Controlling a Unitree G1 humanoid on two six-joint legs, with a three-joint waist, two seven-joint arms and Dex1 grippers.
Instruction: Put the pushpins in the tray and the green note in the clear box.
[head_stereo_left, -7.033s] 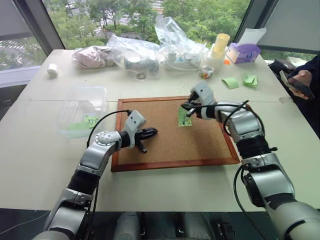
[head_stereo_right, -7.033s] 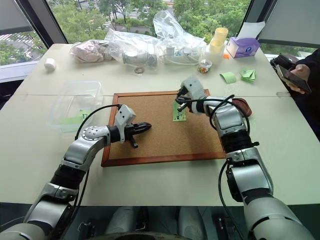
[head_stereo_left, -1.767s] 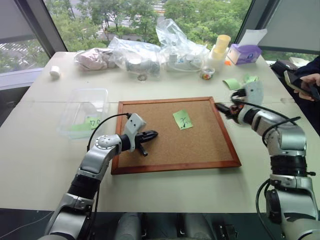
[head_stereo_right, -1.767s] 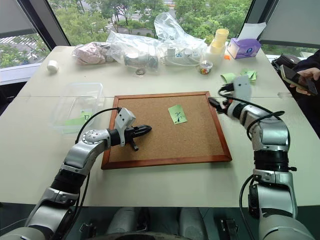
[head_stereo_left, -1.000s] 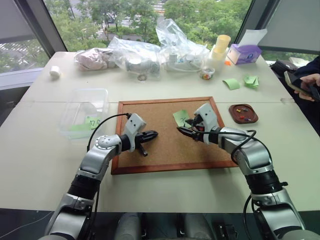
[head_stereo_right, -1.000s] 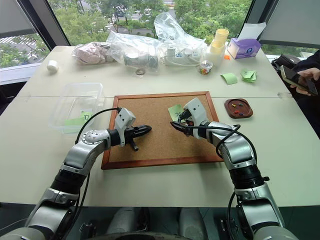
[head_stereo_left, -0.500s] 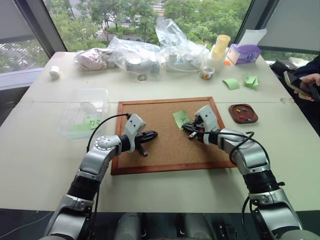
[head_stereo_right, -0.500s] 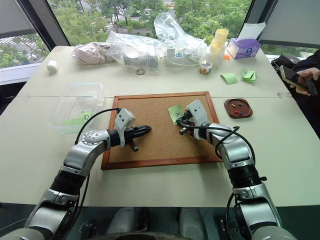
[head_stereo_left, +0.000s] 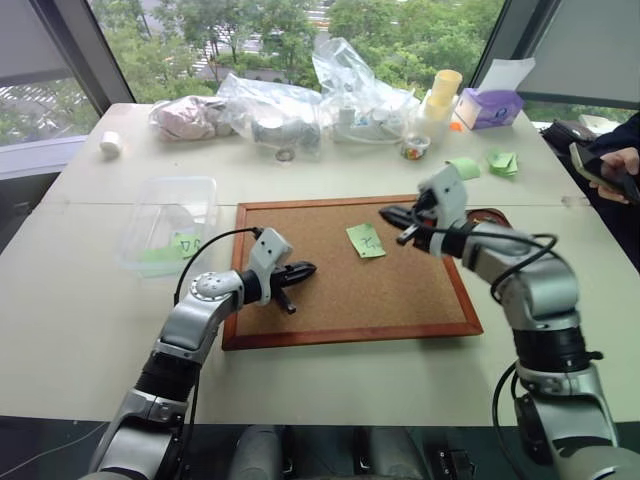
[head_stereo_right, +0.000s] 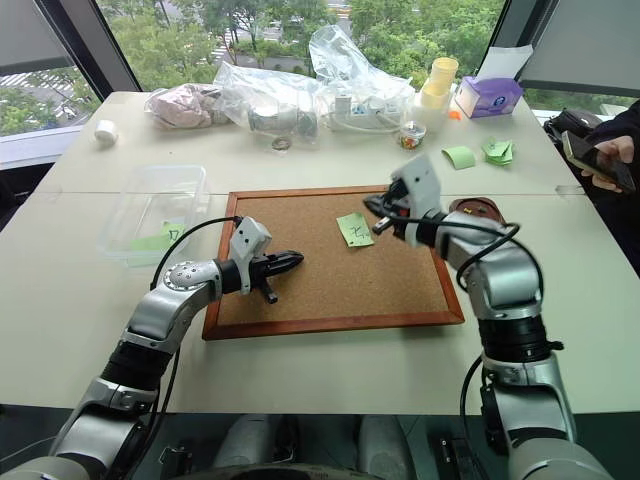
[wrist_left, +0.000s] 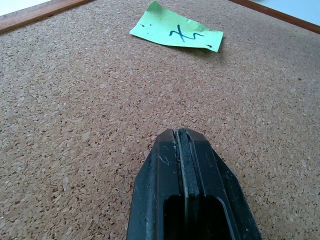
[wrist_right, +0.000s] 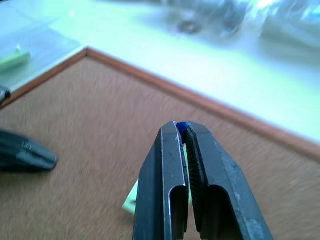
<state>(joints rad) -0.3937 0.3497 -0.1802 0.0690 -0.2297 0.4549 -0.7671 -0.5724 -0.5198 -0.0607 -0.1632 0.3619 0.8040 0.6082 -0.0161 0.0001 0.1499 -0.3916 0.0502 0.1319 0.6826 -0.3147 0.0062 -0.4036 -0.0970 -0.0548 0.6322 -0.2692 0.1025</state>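
The green note (head_stereo_left: 366, 240) with a dark scribble lies on the cork board (head_stereo_left: 330, 300); it also lies ahead of my left gripper (wrist_left: 181, 135) in the left wrist view as the note (wrist_left: 175, 34). My left gripper (head_stereo_left: 305, 268) is shut and empty, low over the board's left half. My right gripper (head_stereo_left: 388, 213) hangs above the board just right of the note, shut on a blue pushpin (wrist_right: 181, 125) that peeks out at its tips. The dark reddish tray (head_stereo_right: 478, 207) is partly hidden behind my right arm. The clear box (head_stereo_left: 168, 222) stands left of the board with green slips inside.
Clear plastic bags (head_stereo_left: 300, 100), stacked cups (head_stereo_left: 440, 95) and a purple tissue box (head_stereo_left: 488, 105) line the table's far side. Plain green paper pieces (head_stereo_left: 462, 167) lie at the back right. A person's hand with a phone (head_stereo_left: 605, 165) is at the right edge.
My right gripper shut beside the note on the board, then rose up and to the right. The left arm stayed still.
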